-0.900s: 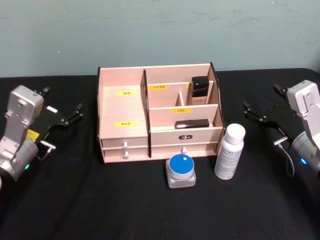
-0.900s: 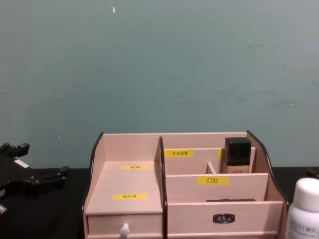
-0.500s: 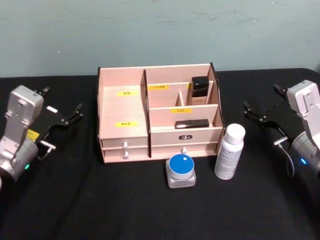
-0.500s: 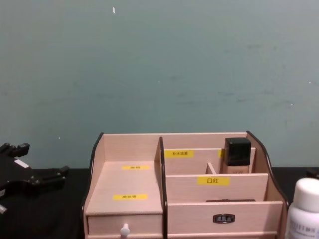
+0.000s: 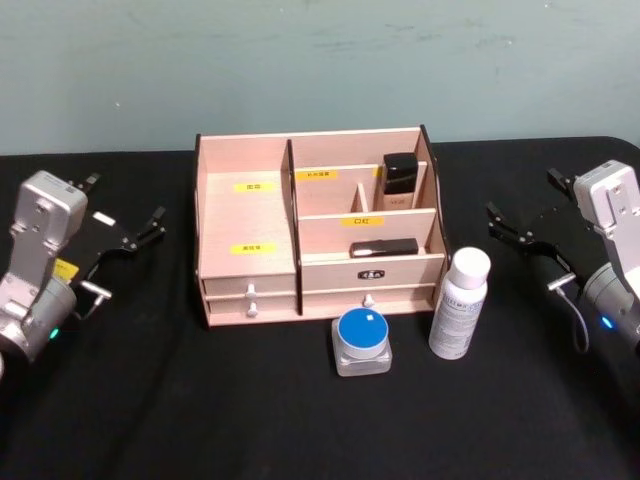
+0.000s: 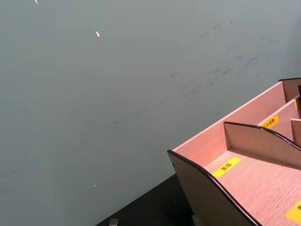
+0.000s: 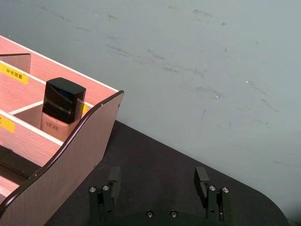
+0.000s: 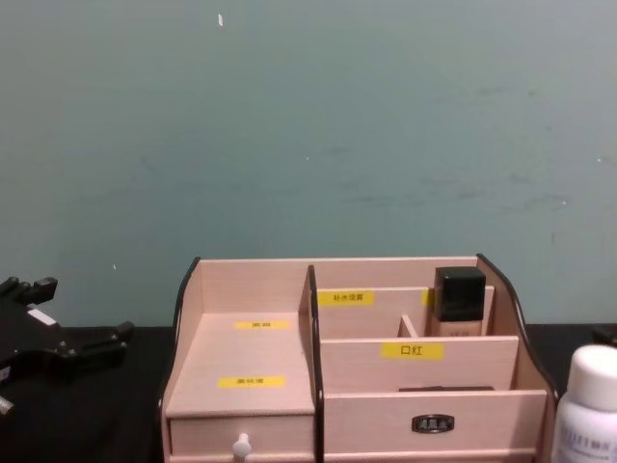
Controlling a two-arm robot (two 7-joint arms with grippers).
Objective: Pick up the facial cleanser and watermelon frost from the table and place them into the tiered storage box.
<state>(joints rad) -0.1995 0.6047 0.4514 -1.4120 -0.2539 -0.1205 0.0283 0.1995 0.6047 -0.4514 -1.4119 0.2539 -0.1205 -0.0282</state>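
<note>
The facial cleanser (image 5: 459, 305), a tall white bottle with a rounded cap, stands on the black table just off the front right corner of the tiered storage box (image 5: 245, 215); its cap also rises at the chest view's lower right (image 8: 588, 405). Left of the bottle, the watermelon frost (image 5: 362, 340), a squat jar with a blue lid, sits before the box's drawers. My left gripper (image 5: 122, 202) hovers open at the table's left side, well clear of the box. My right gripper (image 5: 525, 198) is open at the right side, behind and right of the bottle, with nothing between its fingers (image 7: 113, 178).
A short beige bottle with a black cap (image 5: 400, 180) stands in the box's upper right compartment, and a flat black item (image 5: 384, 246) lies in the tier below. A teal wall rises behind the black table (image 5: 200, 400).
</note>
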